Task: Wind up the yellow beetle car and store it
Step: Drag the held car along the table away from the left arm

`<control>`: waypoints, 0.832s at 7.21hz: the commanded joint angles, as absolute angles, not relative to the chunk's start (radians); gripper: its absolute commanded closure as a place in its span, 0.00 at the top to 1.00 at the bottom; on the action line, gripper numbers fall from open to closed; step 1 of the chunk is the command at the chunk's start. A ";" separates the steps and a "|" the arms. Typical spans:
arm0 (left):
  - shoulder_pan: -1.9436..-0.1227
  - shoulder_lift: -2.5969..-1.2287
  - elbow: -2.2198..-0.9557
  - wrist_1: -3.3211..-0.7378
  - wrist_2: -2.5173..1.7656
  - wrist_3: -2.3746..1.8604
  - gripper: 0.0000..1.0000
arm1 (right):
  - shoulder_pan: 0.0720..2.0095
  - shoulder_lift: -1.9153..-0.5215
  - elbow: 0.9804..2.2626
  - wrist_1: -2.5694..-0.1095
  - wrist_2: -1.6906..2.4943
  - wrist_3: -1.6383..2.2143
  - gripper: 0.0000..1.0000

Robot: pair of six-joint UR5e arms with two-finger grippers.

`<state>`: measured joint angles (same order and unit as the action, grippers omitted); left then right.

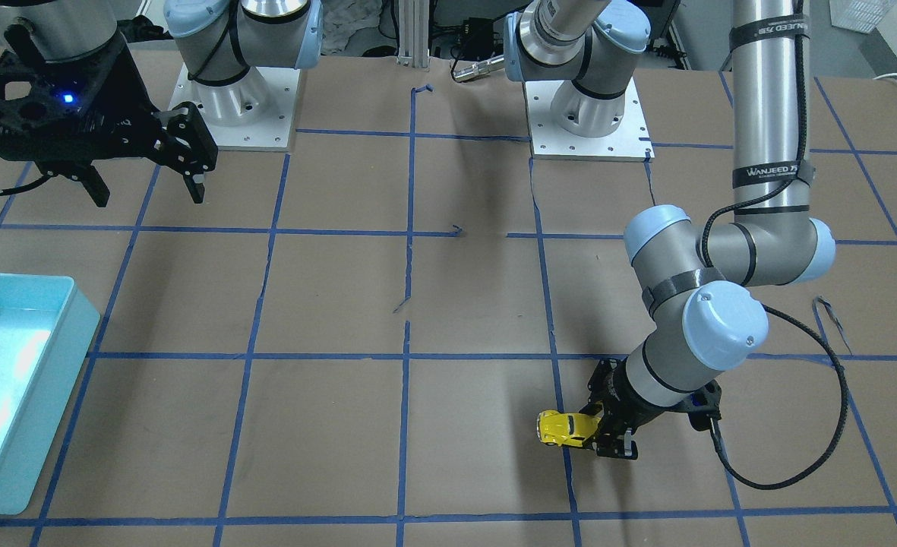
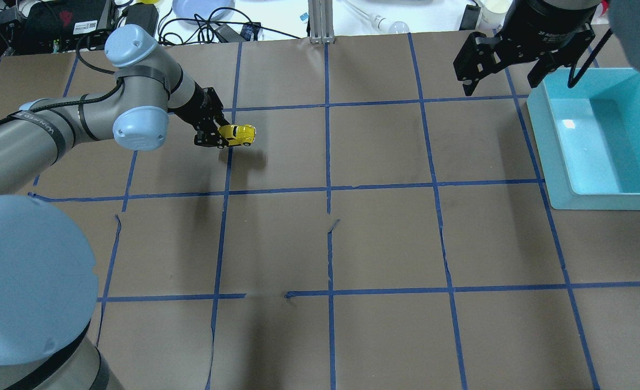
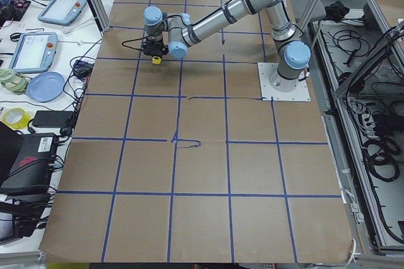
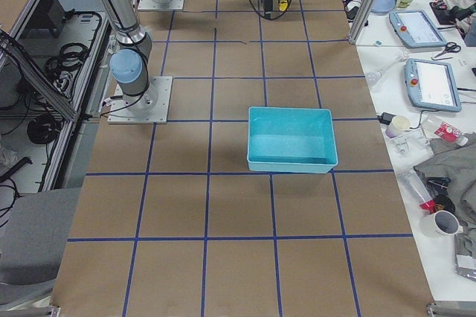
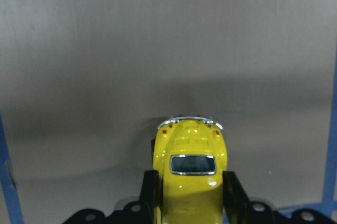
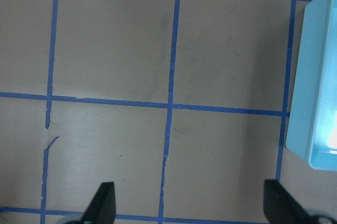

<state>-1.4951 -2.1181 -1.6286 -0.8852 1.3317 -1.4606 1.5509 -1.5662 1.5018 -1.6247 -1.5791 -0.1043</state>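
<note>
The yellow beetle car [image 2: 237,135] is held in my left gripper [image 2: 214,138], which is shut on its sides somewhat left of the table's middle. In the left wrist view the car [image 5: 190,169] sits between the two black fingers [image 5: 150,192], its rear pointing away, low over the brown paper. It also shows in the front-facing view [image 1: 563,428], jutting out of the left gripper [image 1: 608,433]. My right gripper [image 2: 506,70] is open and empty, high up beside the teal bin [image 2: 596,141]; its fingertips [image 6: 102,203] stand wide apart in the right wrist view.
The teal bin [image 1: 23,395] stands at the table's right side, its edge in the right wrist view [image 6: 316,77]. Brown paper with a blue tape grid [image 2: 328,187] covers the table. Cables, tablets and cups lie beyond the far edge.
</note>
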 commanded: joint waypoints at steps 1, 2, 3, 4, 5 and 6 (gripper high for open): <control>-1.522 -2.137 -1.632 -0.888 1.318 -1.470 0.00 | 1.551 -1.566 1.502 -1.626 -1.580 -0.104 1.00; -1.522 -2.144 -1.632 -0.888 1.319 -1.460 0.00 | 1.551 -1.566 1.502 -1.626 -1.582 -0.104 1.00; -1.520 -2.149 -1.628 -0.891 1.325 -1.451 0.00 | 1.551 -1.566 1.502 -1.625 -1.582 -0.104 1.00; -1.519 -2.157 -1.621 -0.891 1.330 -1.450 0.00 | 1.551 -1.566 1.502 -1.626 -1.582 -0.104 1.00; -1.514 -2.158 -1.621 -0.890 1.333 -1.450 0.00 | 1.551 -1.566 1.502 -1.626 -1.582 -0.104 1.00; -1.513 -2.158 -1.620 -0.890 1.342 -1.450 0.00 | 1.551 -1.566 1.502 -1.626 -1.580 -0.104 1.00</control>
